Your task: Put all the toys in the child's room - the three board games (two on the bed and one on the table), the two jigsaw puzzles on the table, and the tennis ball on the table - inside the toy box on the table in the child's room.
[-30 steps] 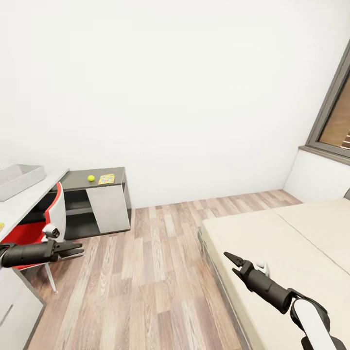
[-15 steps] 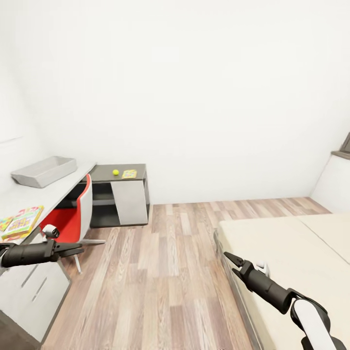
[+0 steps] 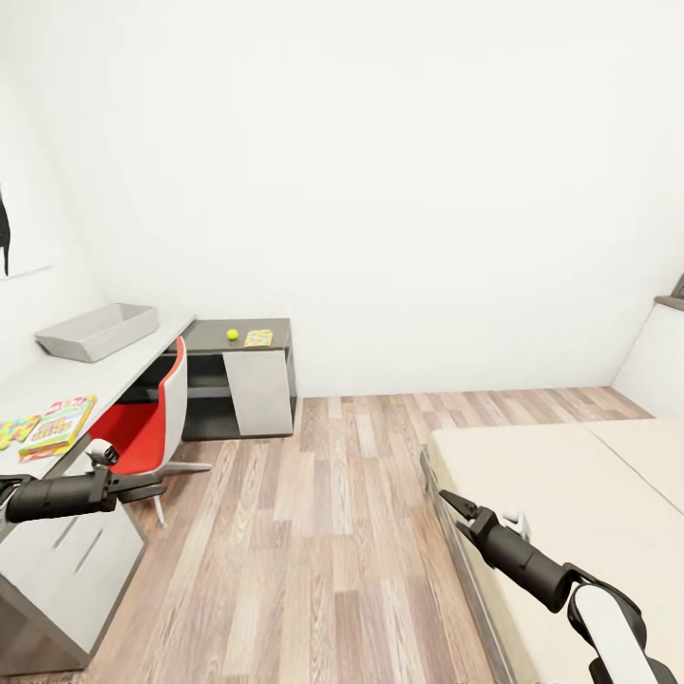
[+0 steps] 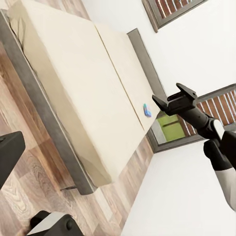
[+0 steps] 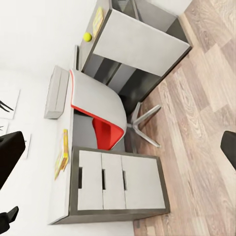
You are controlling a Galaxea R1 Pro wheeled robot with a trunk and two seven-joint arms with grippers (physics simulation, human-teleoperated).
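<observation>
Grey toy box sits on the tabletop, well beyond the spread, empty left hand; right hand also spread.

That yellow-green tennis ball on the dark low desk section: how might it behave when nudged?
The tennis ball is round on a flat, rimless dark desk section, so it would probably roll, perhaps toward the jigsaw puzzle beside it. It looks small, likely light.
</observation>
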